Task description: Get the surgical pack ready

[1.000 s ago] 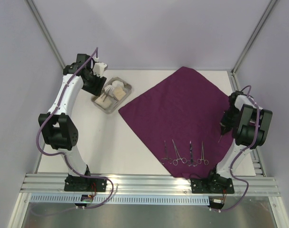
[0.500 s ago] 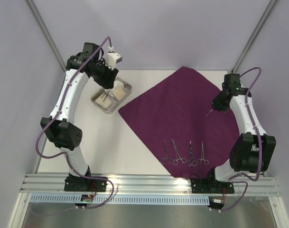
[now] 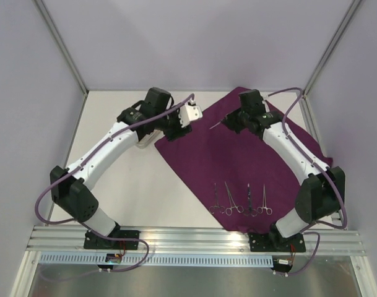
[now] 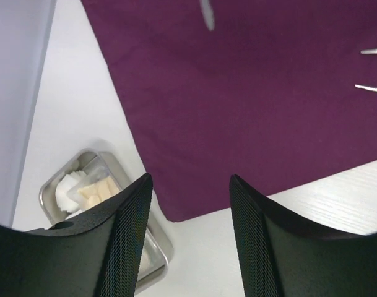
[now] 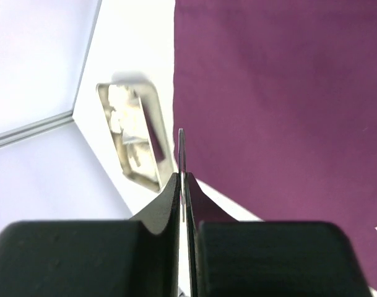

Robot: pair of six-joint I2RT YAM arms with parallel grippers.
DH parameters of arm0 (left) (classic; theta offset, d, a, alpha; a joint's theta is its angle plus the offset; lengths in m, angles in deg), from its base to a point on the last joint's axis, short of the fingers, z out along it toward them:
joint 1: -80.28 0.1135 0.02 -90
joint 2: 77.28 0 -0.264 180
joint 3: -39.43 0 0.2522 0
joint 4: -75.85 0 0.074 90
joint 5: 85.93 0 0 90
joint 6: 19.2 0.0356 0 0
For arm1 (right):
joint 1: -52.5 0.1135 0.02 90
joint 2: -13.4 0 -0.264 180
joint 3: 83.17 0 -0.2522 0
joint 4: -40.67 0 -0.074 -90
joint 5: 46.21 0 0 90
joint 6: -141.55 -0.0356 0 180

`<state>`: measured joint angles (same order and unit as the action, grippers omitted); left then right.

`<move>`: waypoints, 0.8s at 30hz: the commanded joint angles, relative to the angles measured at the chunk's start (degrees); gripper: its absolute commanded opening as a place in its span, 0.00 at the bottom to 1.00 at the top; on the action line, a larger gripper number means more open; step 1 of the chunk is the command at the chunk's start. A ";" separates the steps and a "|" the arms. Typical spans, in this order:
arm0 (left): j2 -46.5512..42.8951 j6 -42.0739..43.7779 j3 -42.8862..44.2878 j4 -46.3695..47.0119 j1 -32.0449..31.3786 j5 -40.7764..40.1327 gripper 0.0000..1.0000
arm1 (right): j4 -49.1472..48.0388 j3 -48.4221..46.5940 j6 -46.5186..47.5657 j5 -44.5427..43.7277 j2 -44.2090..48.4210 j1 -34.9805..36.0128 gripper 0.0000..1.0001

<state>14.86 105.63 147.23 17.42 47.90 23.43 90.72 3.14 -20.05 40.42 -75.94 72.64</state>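
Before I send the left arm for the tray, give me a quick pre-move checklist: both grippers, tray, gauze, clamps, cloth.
1. Left gripper open and empty: ok.
2. Right gripper shut on a thin steel tool: ok.
3. Steel tray on the cloth: not ok; it sits on the white table by the cloth's left corner.
4. Gauze pads inside the tray: ok.
5. Four clamps in a row on the cloth's near part: ok.
6. Cloth flat: ok where visible.

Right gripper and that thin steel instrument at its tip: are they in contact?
Touching. The right wrist view shows the thin steel instrument pinched between the closed fingers of the right gripper, its tip sticking out beyond them.
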 commanded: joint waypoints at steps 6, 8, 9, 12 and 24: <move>-7.07 11.40 -15.72 26.73 -7.07 -3.18 0.64 | -5.79 2.92 -13.31 2.50 0.92 4.90 0.00; -6.36 12.89 -16.78 27.96 -7.87 -3.97 0.64 | -5.89 3.02 -13.22 4.52 1.36 5.69 0.00; -6.10 13.07 -17.13 28.75 -8.22 -4.06 0.64 | -5.80 3.02 -13.22 4.52 1.62 5.96 0.00; -4.95 13.42 -17.49 30.16 -8.66 -4.50 0.63 | -5.88 3.63 -13.48 4.69 2.67 6.31 0.00; 1.81 13.16 -11.86 27.70 -9.89 -3.89 0.57 | -6.50 3.81 -12.43 5.66 3.38 6.23 0.01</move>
<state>16.54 118.05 131.89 43.91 38.87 18.40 86.39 7.17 -31.41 45.40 -74.26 78.78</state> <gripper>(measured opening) 0.576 0.018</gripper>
